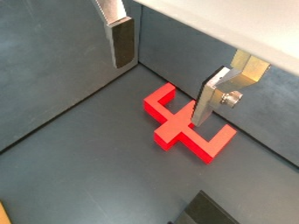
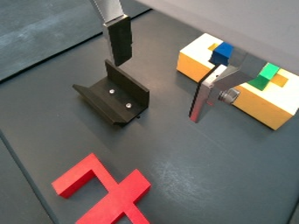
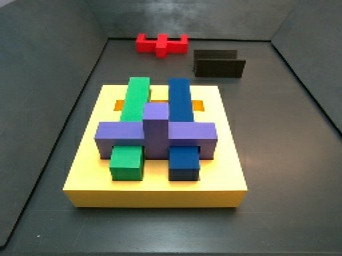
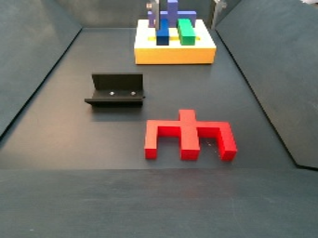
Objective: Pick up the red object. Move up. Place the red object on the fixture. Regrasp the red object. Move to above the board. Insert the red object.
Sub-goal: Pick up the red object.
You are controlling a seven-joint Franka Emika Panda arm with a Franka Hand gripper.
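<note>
The red object (image 4: 188, 136) lies flat on the floor near the fixture (image 4: 117, 90), untouched. The hand (image 1: 163, 66) hangs above it, fingers spread wide and empty. Every step, from pickup to insertion in the board (image 3: 158, 175), remains.

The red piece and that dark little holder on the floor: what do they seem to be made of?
The red object looks like matte plastic: even colour, crisp edges, no grain. The fixture looks like dark metal or hard plastic, with small screw heads on its flat base. The gripper hangs open above, with silver metal fingers.
</note>
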